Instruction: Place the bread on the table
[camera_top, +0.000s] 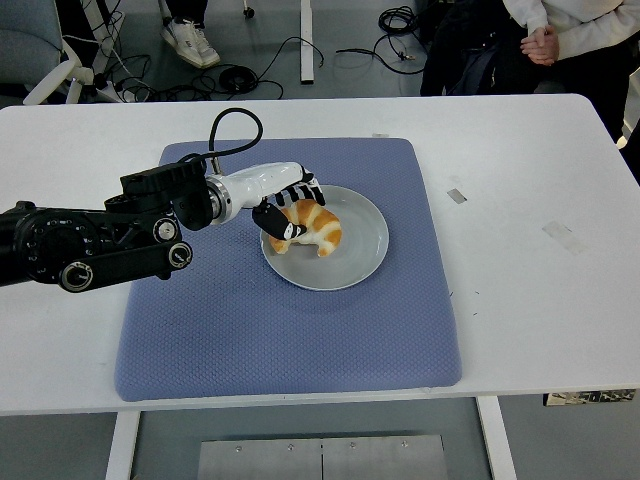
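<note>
A golden croissant (314, 229) is held just above the left part of a grey plate (355, 262), which sits on a blue mat (300, 330). My left hand (291, 207) reaches in from the left and is shut on the croissant's left end, thumb in front and fingers behind. The croissant looks slightly lifted off the plate, with its right end hanging free. My right arm is out of view.
The blue mat covers the middle of the white table (540, 290). Small tape marks (456, 195) lie on the table right of the mat. A person (570, 35) sits beyond the far right edge, hands clasped.
</note>
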